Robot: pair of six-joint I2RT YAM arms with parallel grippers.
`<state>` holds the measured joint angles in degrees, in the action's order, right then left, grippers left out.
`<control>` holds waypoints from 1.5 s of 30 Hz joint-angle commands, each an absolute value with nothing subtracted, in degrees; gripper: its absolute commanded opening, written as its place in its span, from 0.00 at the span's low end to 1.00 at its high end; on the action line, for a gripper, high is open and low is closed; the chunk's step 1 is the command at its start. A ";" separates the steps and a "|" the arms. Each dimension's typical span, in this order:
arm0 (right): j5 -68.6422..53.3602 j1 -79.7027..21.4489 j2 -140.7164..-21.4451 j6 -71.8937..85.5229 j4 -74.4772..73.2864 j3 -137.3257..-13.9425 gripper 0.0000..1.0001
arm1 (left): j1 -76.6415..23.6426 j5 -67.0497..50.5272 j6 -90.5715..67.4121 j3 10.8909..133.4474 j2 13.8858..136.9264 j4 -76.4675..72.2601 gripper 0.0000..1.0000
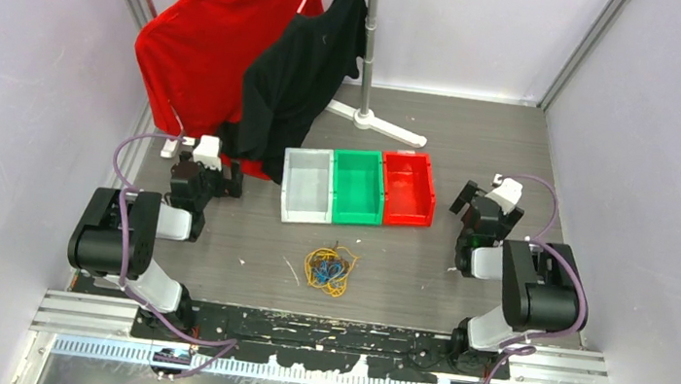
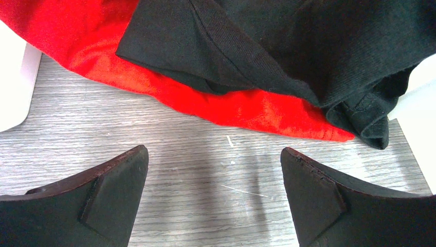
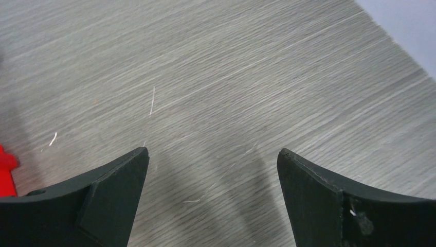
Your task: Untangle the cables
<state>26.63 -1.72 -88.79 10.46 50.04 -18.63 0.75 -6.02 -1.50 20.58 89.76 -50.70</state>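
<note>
**Left gripper point(image 2: 213, 159) and right gripper point(image 3: 213, 154) spread wide; cables not yet grasped**

Both black two-finger grippers are seen with their jaws set far apart, and nothing is held between them. The left one is aimed at the hems of a red fabric shirt point(image 2: 247, 110) and a black fabric shirt point(image 2: 288, 46), the right one at bare grey wood-grain table point(image 3: 247, 77).

The cables point(image 1: 329, 269), a small tangle of thin yellow-orange, blue and dark looped wires, lie on the table between the two arms, near the front edge and well apart from either gripper.

The step in hand is judged to be the first reach. It would best be done with one outer yellow loop pinched at the edge of the heap while a neighbouring strand is pinned or held by the other arm, so that the whole bunch is not dragged along.

Three open rectangular plastic bins are set side by side just behind the tangle: a grey plastic bin point(image 1: 286, 185), a green plastic bin point(image 1: 362, 154) and a red plastic bin point(image 1: 430, 191). Nothing can be seen inside any of them.
</note>
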 commanded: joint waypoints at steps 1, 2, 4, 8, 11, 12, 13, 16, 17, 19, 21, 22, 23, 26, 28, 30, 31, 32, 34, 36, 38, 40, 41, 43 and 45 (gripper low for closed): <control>35.88 -1.80 -81.64 14.12 42.89 -22.74 1.00 | 0.55 -5.71 -1.67 20.74 88.77 -53.37 0.99; 37.59 -1.77 -79.73 15.32 38.85 -23.60 1.00 | 0.55 -5.71 -1.67 20.74 88.77 -53.42 0.99; 36.70 -1.83 -75.41 14.71 34.69 -24.53 1.00 | 0.53 -5.84 -1.58 21.01 88.22 -52.59 0.99; 35.44 -1.82 -66.43 22.68 16.40 -30.52 1.00 | 0.56 -7.26 -0.95 22.07 84.64 -48.40 0.99; 27.40 -1.79 -62.81 29.32 7.01 -34.74 1.00 | 0.62 -10.33 0.86 26.28 79.65 -34.53 0.99; 24.32 -1.84 -61.99 32.56 5.63 -35.68 1.00 | 0.68 -11.93 2.57 28.47 78.17 -28.61 1.00; 21.37 -1.73 -61.10 36.30 4.10 -36.74 1.00 | 0.62 -13.53 4.53 30.86 77.01 -22.97 1.00; 12.60 -1.68 -58.75 45.21 -1.23 -39.69 1.00 | 0.62 -15.35 7.32 37.29 74.06 -8.05 0.99; 8.80 -1.67 -58.49 45.95 -1.58 -40.18 1.00 | 0.65 -16.00 8.07 39.08 73.36 -3.48 0.99; 2.21 -2.20 -58.98 46.30 -3.95 -41.30 1.00 | 0.64 -17.50 9.27 41.83 70.64 3.78 1.00; 2.26 -6.12 -59.59 46.93 -10.51 -43.62 1.00 | 0.70 -19.22 10.27 43.88 68.56 9.78 0.99; 4.59 -9.59 -59.48 47.26 -13.72 -44.23 1.00 | 0.70 -20.51 10.73 44.65 67.54 12.85 0.99; 7.13 -14.04 -59.30 48.03 -16.15 -44.36 1.00 | 0.75 -22.04 11.50 45.48 66.49 15.95 0.99; 14.82 -28.56 -58.65 52.45 -20.55 -43.83 0.99 | 0.78 -27.14 13.44 47.41 63.56 23.75 1.00; 19.34 -36.52 -59.47 56.97 -22.86 -43.73 0.95 | 0.78 -29.30 14.06 48.42 62.27 27.65 0.99; 21.69 -43.54 -61.70 60.41 -24.38 -44.08 0.91 | 0.70 -30.44 14.30 49.57 61.51 30.40 0.99; 22.31 -46.19 -63.58 61.83 -25.00 -44.61 0.90 | 0.75 -30.70 14.39 50.09 61.32 31.93 0.99; 22.74 -48.42 -65.43 63.33 -25.41 -44.97 0.88 | 0.71 -30.90 14.68 50.67 61.22 33.01 0.99; 23.32 -52.18 -69.17 65.17 -26.37 -46.46 0.84 | 0.70 -31.17 15.42 51.81 61.36 35.29 1.00; 23.98 -55.17 -72.50 66.25 -26.83 -47.83 0.78 | 0.70 -31.13 16.16 52.87 61.55 37.30 0.99; 24.60 -57.31 -75.12 66.90 -26.18 -48.71 0.75 | 0.74 -30.79 16.42 53.55 61.64 38.68 0.99; 24.70 -58.52 -77.39 67.52 -25.06 -48.96 0.72 | 0.76 -30.61 16.78 53.93 61.43 39.57 1.00; 24.77 -58.75 -78.31 67.97 -24.82 -49.03 0.70 | 0.71 -30.59 16.85 53.98 61.26 39.93 1.00; 24.77 -58.94 -79.70 68.60 -23.96 -49.04 0.64 | 0.70 -30.66 17.04 54.04 60.50 40.33 1.00; 25.19 -59.13 -80.62 68.79 -23.59 -49.25 0.61 | 0.75 -30.94 17.40 54.04 59.79 40.63 1.00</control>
<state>21.78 -58.78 -79.59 65.73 -25.23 -46.72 0.75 -29.17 15.86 51.68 62.33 38.20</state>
